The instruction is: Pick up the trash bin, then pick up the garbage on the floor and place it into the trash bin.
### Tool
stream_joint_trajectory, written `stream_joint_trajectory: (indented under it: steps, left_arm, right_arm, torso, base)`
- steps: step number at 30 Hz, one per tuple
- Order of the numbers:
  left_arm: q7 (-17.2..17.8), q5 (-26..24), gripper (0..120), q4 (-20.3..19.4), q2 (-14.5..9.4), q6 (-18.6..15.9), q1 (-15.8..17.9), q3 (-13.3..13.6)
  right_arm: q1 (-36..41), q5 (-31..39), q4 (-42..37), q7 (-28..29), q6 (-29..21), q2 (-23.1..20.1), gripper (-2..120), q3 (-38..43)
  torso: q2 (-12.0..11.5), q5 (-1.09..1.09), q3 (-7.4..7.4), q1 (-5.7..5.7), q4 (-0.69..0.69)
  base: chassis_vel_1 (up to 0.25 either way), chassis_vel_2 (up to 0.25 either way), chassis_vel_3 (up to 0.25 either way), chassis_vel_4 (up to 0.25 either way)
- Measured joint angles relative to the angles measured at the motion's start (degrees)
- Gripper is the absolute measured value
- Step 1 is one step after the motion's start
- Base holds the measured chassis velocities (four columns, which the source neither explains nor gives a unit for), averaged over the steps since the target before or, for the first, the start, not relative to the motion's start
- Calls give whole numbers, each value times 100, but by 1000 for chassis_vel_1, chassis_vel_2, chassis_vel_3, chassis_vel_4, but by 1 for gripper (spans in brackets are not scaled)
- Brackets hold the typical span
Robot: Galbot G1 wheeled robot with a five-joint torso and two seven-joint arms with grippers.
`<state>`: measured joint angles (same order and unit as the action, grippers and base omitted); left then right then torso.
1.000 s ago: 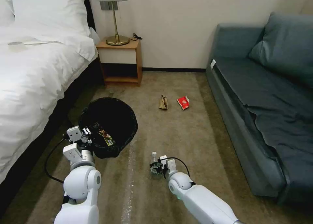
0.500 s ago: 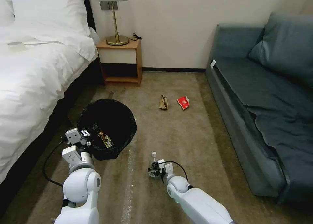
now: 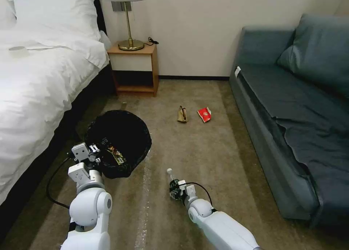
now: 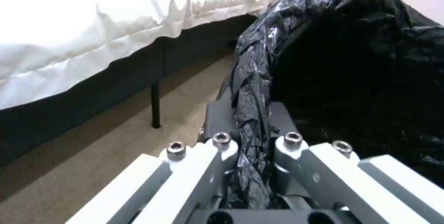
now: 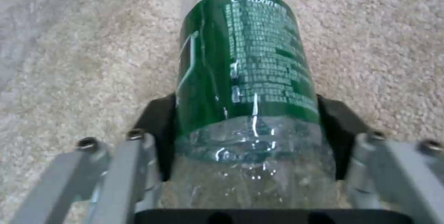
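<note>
The trash bin (image 3: 123,133), lined with a black bag, hangs tilted over the carpet beside the bed. My left gripper (image 3: 95,149) is shut on its bag-covered rim (image 4: 252,88). A yellow-brown wrapper (image 3: 115,153) lies inside the bin. My right gripper (image 3: 173,189) is closing on the clear bottle with the green label (image 5: 242,64), whose white cap (image 3: 169,170) points away from me, low over the carpet. Farther off on the floor lie a crumpled brown paper piece (image 3: 182,113) and a red-and-white packet (image 3: 204,114).
A white-covered bed (image 3: 36,83) runs along the left, and a grey-blue sofa (image 3: 294,108) along the right. A wooden nightstand (image 3: 135,69) with a brass lamp (image 3: 129,21) stands at the back wall. Open carpet lies between bed and sofa.
The right gripper has moved down onto the bottle, whose cap now points more to the left. The left arm and bin have shifted slightly left.
</note>
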<state>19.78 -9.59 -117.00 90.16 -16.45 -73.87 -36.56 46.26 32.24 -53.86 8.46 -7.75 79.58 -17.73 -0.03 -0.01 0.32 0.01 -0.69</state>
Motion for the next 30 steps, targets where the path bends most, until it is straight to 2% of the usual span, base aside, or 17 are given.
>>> stream_joint_trajectory:
  steps: [4, 10, 18, 23, 24, 30]
  left_arm:
    - [3, 0, 4, 42, -4, 8, 17, -9]
    - [6, -12, 4, 52, -7, 9, 49, -5]
    - [37, -112, 4, 139, -56, 6, 177, 35]
    - [56, -201, 4, 264, -76, 3, 282, 84]
    - [64, -250, 4, 335, -100, 2, 318, 100]
    - [66, -306, 4, 465, -132, -1, 449, 128]
  right_arm:
    - [12, -19, -31, 8, 26, -11, 40, 30]
    - [37, -65, -94, 42, 89, -17, 28, 122]
    - [1, -136, -631, 168, 205, -39, 25, 788]
    - [-296, -754, -1048, 207, 668, -76, 25, 1305]
    - [-476, -1096, -1239, 210, 909, -72, 25, 1516]
    - [-761, -1429, -1988, 203, 1139, -61, 25, 1686]
  torso:
    - [0, 0, 0, 0, 0]
    - [0, 0, 0, 0, 0]
    - [0, 1, 1, 0, 0]
    - [0, 0, 1, 0, -1]
    - [0, -1, 1, 0, -1]
    - [0, 0, 0, 0, 0]
  base:
    - [0, 0, 0, 0]
    - [0, 0, 0, 0]
    - [0, 0, 0, 0]
    - [0, 0, 0, 0]
    - [0, 0, 0, 0]
    - [0, 0, 0, 0]
